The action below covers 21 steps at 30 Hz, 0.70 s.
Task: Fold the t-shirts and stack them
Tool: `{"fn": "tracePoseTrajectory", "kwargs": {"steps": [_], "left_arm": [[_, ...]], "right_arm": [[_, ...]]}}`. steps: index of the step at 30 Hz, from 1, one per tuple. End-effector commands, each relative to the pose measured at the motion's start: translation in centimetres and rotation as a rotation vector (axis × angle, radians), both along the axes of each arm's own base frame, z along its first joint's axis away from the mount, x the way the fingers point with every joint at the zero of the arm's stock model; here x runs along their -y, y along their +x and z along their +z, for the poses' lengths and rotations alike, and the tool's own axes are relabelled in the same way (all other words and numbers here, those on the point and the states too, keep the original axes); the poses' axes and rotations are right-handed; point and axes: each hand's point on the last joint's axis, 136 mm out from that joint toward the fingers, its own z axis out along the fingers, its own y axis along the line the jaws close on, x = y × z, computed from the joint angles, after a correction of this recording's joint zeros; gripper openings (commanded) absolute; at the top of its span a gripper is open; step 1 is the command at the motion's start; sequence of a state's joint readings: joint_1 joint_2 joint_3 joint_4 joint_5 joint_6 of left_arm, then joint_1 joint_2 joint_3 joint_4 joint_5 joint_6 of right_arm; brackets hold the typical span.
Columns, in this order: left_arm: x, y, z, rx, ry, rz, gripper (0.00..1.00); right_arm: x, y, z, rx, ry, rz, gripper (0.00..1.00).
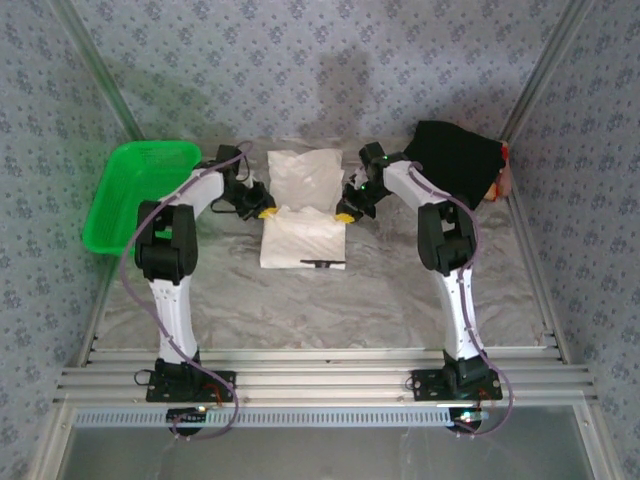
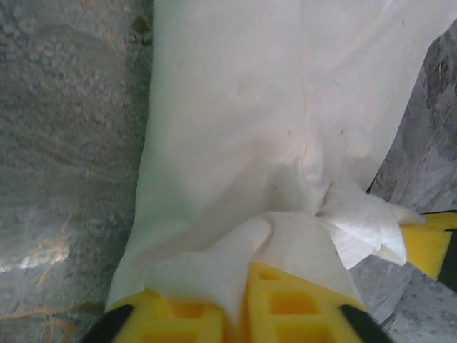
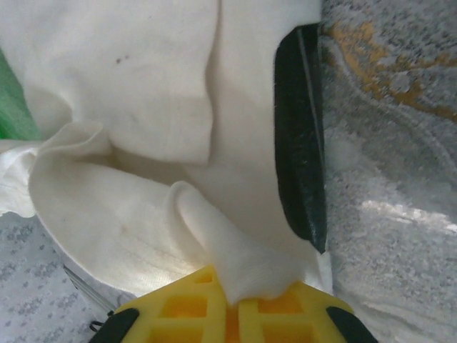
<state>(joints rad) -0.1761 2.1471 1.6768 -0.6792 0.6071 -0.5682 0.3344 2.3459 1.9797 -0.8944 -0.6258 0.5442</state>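
While jaws clamp off-white shirt (image 1: pixel 303 215), green basket (image 1: pixel 118 205) left, black shirt (image 1: pixel 455 160) right.

light: bright, diffuse | shadow: soft on back wall (image 1: pixel 300 60) | wrist views: foreground probably defocused

Both arms rise from their bases at the near edge, bend at the elbow and reach forward and inward as mirror images: the left arm (image 1: pixel 170 300) slants toward the right, the right arm (image 1: pixel 457 300) toward the left, and both wrists turn down toward the middle. The left gripper (image 1: pixel 262 211) has its yellow fingers (image 2: pixel 285 307) pressed together on a bunched fold at the left edge of the off-white shirt (image 1: pixel 300 180). The right gripper (image 1: pixel 345 214) pinches the opposite edge likewise, with cloth squeezed between its yellow fingers (image 3: pixel 186 307).
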Motion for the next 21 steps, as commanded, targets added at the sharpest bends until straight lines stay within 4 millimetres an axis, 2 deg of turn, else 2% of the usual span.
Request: {"fn": "tracePoseTrajectory", "kwargs": {"steps": [1,3,5,6,7,9,11,14,16,18,21], "left_arm": [[0.3,3.0,2.2,0.061,-0.089,0.025,0.19],[0.9,5.0,5.0,0.118,-0.129,0.038,0.26],[1.2,6.9,8.1,0.181,-0.138,0.046,0.32],[1.4,7.9,9.4,0.206,-0.160,0.054,0.37],[1.5,8.4,10.3,0.207,-0.172,0.065,0.40],[1.5,9.6,11.7,0.226,-0.187,0.088,0.45],[1.3,10.6,13.1,0.247,-0.202,0.116,0.48],[0.3,11.3,15.3,0.294,-0.203,0.144,0.53],[-0.4,10.7,16.5,0.318,-0.182,0.138,0.57],[-1.0,9.4,17.1,0.329,-0.148,0.119,0.59],[-1.5,6.2,17.0,0.327,-0.116,0.087,0.61]], "right_arm": [[0.4,2.2,-0.1,0.017,0.020,-0.048,0.21],[0.2,4.1,1.0,0.045,0.089,-0.112,0.25],[0.4,6.8,3.4,0.107,0.165,-0.194,0.35],[0.4,8.5,5.2,0.161,0.221,-0.228,0.41],[0.6,10.0,6.9,0.214,0.265,-0.257,0.47],[1.0,11.8,9.6,0.272,0.333,-0.300,0.49],[1.9,12.8,11.4,0.314,0.345,-0.325,0.50],[2.8,12.3,13.1,0.345,0.332,-0.326,0.50],[3.2,10.9,13.5,0.351,0.311,-0.307,0.50],[3.5,8.9,12.9,0.340,0.288,-0.289,0.50],[3.5,4.8,11.9,0.312,0.237,-0.242,0.50]]}}
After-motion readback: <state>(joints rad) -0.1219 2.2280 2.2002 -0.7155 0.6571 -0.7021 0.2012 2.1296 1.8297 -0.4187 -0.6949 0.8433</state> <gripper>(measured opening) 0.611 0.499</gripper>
